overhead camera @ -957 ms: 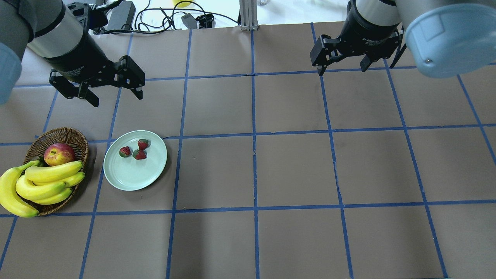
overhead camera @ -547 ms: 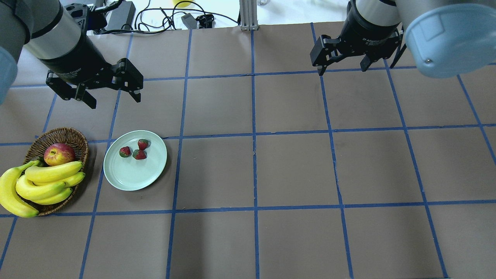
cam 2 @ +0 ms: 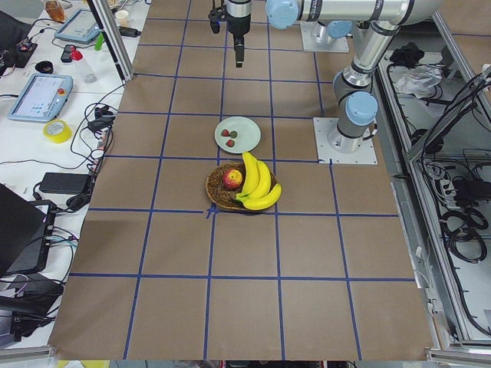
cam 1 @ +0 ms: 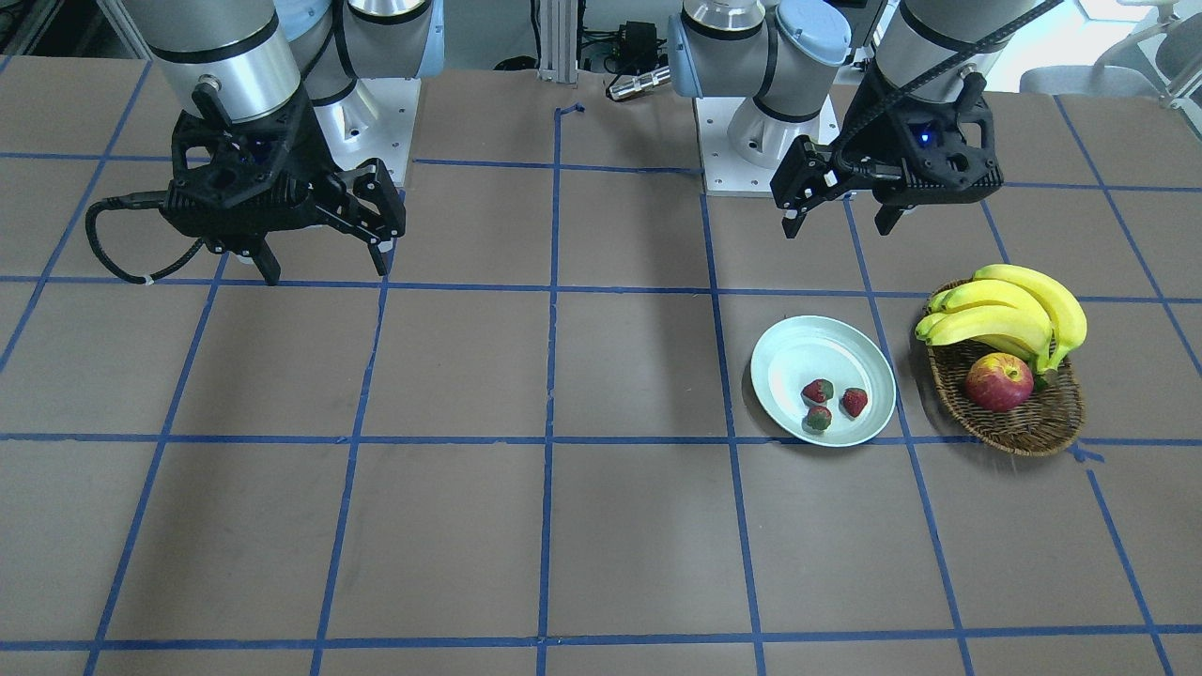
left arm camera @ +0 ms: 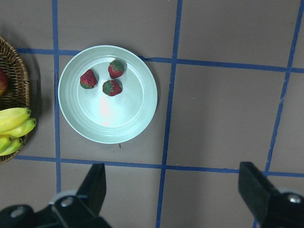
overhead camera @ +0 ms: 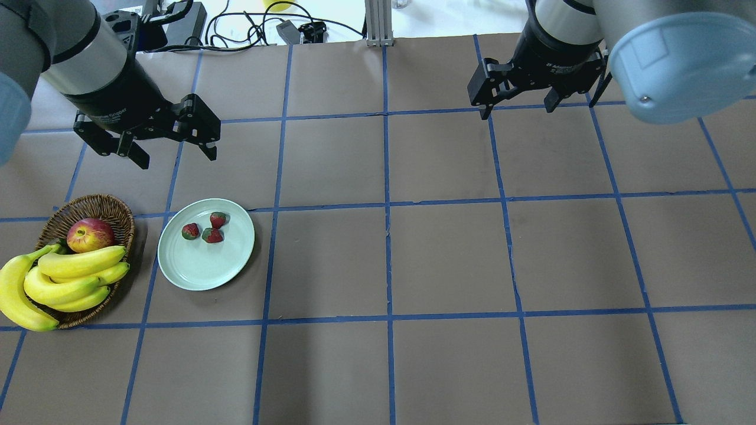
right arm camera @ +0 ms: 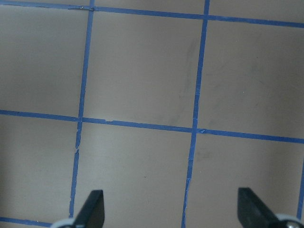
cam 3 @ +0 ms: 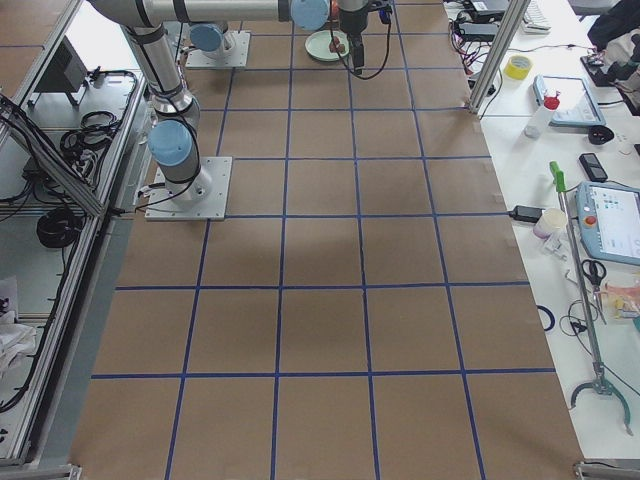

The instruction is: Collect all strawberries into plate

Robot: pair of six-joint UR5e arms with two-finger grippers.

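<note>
Three small red strawberries (overhead camera: 207, 229) with green caps lie together on the far part of the pale mint plate (overhead camera: 195, 265). They also show in the front view (cam 1: 831, 402) on the plate (cam 1: 798, 352) and in the left wrist view (left arm camera: 105, 80) on the plate (left arm camera: 123, 123). My left gripper (overhead camera: 175, 155) is open and empty, held high, behind the plate; it shows in the front view (cam 1: 839, 225) too. My right gripper (overhead camera: 517, 109) is open and empty, far off on the right side, but on the left in the front view (cam 1: 324, 268).
A brown wicker basket (overhead camera: 112, 209) with a red-yellow apple (overhead camera: 90, 234) and a bunch of bananas (overhead camera: 59, 283) stands just left of the plate. Cables and a power brick (overhead camera: 183, 23) lie beyond the table's far edge. Blue tape lines grid the brown table.
The left gripper has stayed about in place behind the plate. The right gripper has stayed about in place too. The strawberries and plate have not moved.
</note>
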